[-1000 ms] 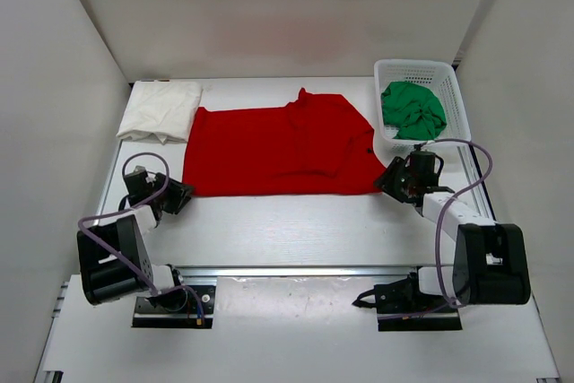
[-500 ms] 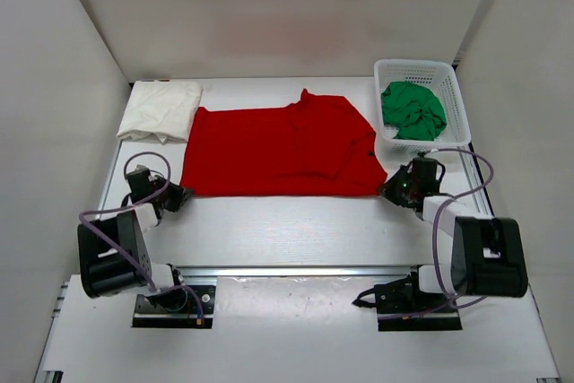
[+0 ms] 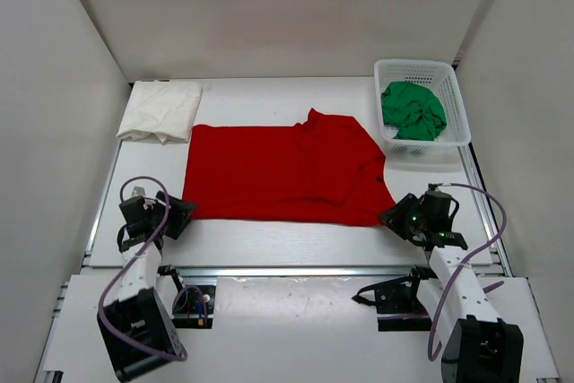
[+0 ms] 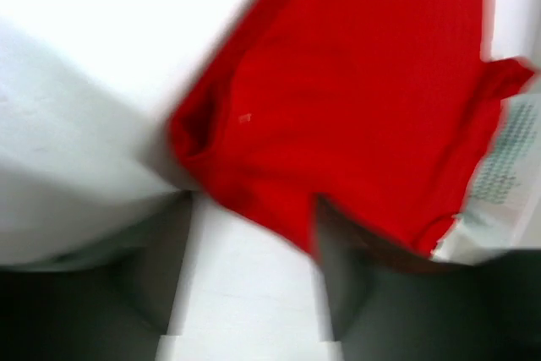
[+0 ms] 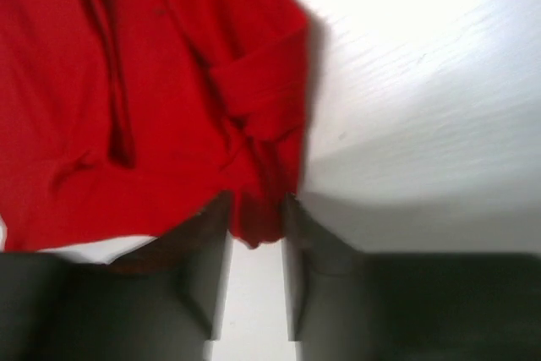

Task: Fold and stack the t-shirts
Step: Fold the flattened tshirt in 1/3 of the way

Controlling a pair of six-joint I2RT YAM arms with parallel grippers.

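Red t-shirt [image 3: 278,172] lies flat on the desk [image 3: 287,244]. Left claw [image 4: 249,209] at its near-left corner: jaws wide, hem between, gripping nothing. Right claw [image 5: 255,209] at its near-right corner: narrow gap full of cloth, can't tell if pinched. If you lift now, one corner slips and the shirt skews. Desk edge is close behind its near hem. Cream t-shirt [image 3: 161,111] and basket [image 3: 453,96] crowd its far corners, with bare desk between.

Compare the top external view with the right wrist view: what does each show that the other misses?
Only the top external view shows the cream-white t-shirt at the far left of the table, the green t-shirt crumpled in the white mesh basket, and the left gripper. Only the right wrist view shows the bunched cloth corner between the fingers of the right gripper. Both show the red t-shirt spread on the table.
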